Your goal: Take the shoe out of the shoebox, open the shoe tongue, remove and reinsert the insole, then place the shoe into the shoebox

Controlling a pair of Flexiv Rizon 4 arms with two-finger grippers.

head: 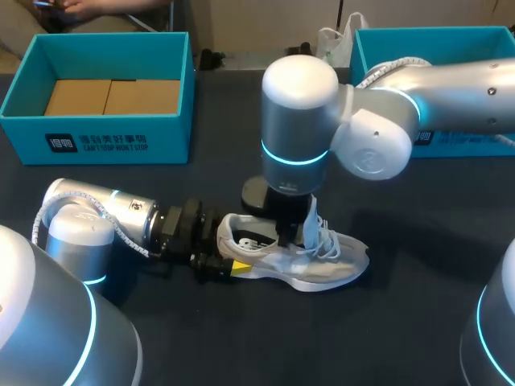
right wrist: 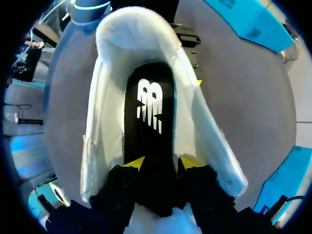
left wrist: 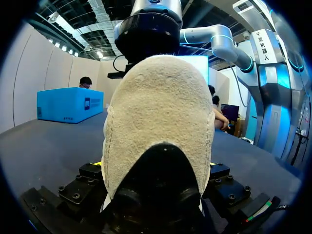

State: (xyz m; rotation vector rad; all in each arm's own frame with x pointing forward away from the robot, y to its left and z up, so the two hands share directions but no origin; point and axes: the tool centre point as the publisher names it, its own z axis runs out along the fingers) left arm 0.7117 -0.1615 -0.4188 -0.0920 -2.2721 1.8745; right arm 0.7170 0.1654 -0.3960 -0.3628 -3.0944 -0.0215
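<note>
My right jaws pinch the black insole (right wrist: 148, 112) from both sides, inside the white shoe (right wrist: 105, 97). Only the right wrist view shows the insole up close. My left jaws clamp the shoe's heel (left wrist: 158, 117), which fills the left wrist view. The head view alone shows the shoe standing on the dark surface (head: 402, 322), outside the teal shoebox (head: 96, 141) at far left.
</note>
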